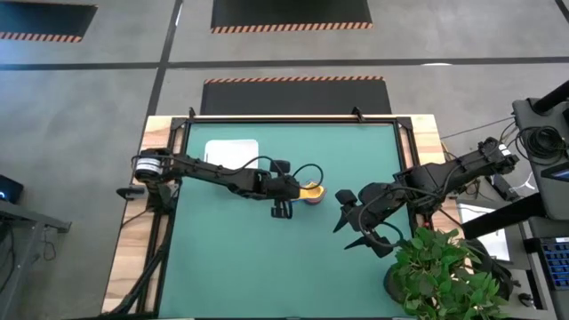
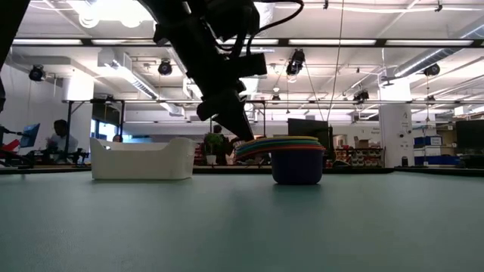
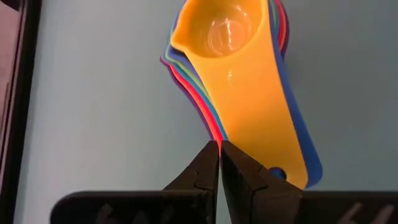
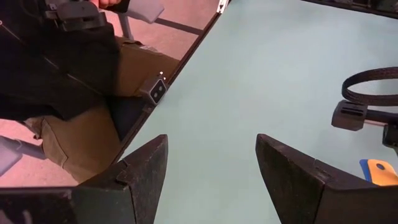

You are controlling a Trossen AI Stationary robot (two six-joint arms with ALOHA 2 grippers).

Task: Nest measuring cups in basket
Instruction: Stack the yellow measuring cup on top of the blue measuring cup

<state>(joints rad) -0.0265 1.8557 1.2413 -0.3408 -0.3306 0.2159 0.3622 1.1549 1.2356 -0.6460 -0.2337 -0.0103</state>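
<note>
The nested measuring cups (image 1: 312,192) sit mid-table, right of the basket (image 1: 231,153), outside it.

Potted plant (image 1: 444,271) at table (image 1: 267,267) corner; person (image 2: 57,140) seated beyond.

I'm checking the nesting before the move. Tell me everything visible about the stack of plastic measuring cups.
The stack of nested plastic measuring cups stands upright on the green table mat, outside the white basket. A glossy orange-yellow cup sits on top, empty; red, green, blue and purple rims fan beneath, above a dark blue bowl. The flat handles overlap. The shut left gripper touches the handles' edge.
</note>
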